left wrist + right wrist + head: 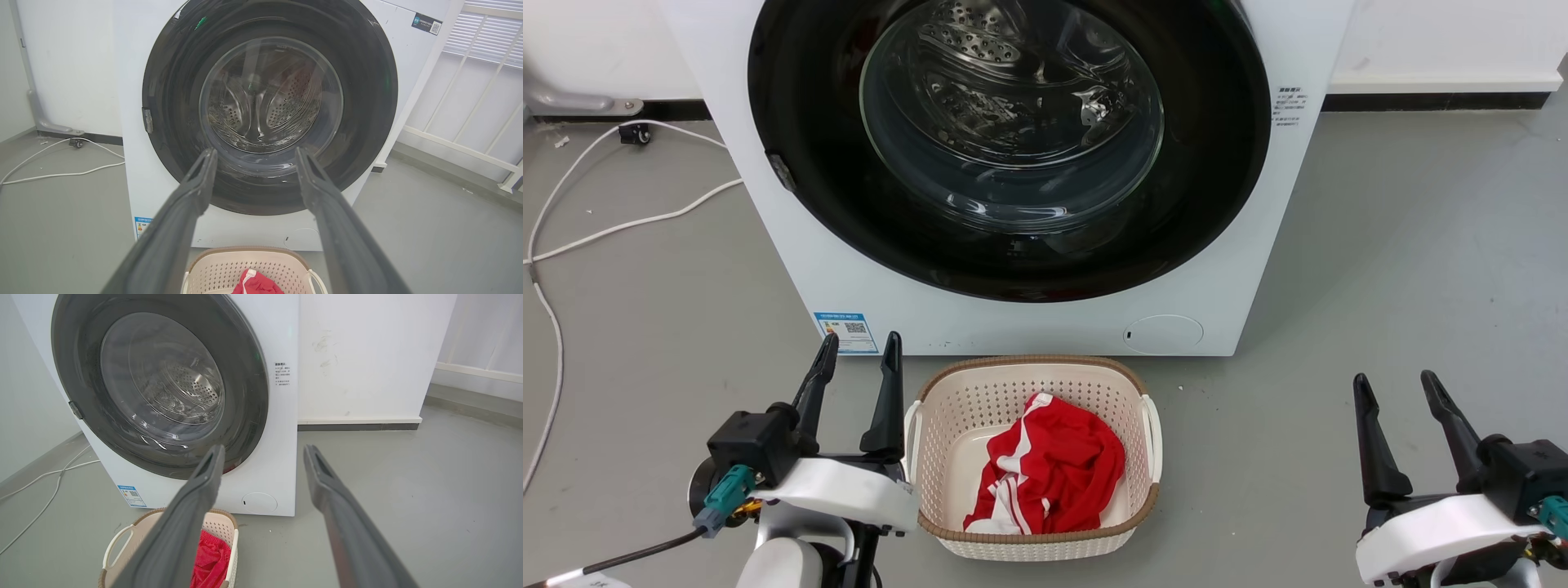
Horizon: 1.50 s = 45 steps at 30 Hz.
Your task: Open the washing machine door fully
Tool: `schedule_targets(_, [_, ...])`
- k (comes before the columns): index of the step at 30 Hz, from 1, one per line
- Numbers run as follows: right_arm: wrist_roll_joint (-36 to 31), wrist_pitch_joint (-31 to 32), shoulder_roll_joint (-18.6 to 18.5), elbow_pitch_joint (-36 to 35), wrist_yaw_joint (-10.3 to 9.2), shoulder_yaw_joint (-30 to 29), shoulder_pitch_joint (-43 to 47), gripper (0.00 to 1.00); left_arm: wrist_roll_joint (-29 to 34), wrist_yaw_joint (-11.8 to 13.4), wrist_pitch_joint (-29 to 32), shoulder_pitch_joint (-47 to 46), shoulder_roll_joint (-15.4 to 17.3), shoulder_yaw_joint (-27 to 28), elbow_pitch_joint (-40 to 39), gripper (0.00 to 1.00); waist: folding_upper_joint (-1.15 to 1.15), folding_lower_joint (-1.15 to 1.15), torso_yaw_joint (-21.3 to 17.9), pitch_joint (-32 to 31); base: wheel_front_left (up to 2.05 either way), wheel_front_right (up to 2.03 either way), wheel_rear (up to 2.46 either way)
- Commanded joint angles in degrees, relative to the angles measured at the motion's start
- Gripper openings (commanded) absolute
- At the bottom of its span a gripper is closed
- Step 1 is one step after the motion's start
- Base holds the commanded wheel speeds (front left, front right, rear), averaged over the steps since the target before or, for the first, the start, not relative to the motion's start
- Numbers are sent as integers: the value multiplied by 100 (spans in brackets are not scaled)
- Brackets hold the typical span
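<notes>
One washing machine (792, 261); one basket (1029, 361); one garment (1054, 465); two claws (861, 339) (1394, 379)

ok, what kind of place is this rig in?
Probably a laundry corner, maybe a test room: washer on grey floor, basket with red cloth before it, loose white cable by the wall.

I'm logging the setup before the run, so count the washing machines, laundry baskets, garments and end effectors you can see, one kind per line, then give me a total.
1 washing machine
1 laundry basket
1 garment visible, red and white, in the basket
2 end effectors: left end effector and right end effector, both open
Total: 5
</notes>
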Motion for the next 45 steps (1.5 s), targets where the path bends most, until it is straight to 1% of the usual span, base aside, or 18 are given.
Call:
schedule_targets(1, [-165,-44,12,-76,-2,5,64,100,154,23,-61,-87,36,-30,-10,100,0,0,3,3,0,0,0])
schedule_targets(10, [-592,-107,16,-122,-2,6,80,100,564,38,-170,-92,38,-68,9,100,0,0,17,33,0,0,0])
schedule_targets(34, [-1482,-285,24,-236,-3,-61,149,100,1474,79,-405,-87,3,-92,-9,100,0,0,60,109,0,0,0])
schedule_targets(42, [-1323,-290,24,-154,-3,-103,147,100,1422,68,-392,-45,-11,-56,9,100,0,0,65,102,0,0,0])
schedule_targets(44, [-1262,-284,24,-132,-3,-106,144,0,1420,62,-392,-37,-14,-52,9,100,0,0,67,101,0,0,0])
schedule_targets(45, [-1248,-291,24,-125,-3,-106,142,0,1421,59,-392,-34,-15,-51,9,100,0,0,67,100,0,0,0])
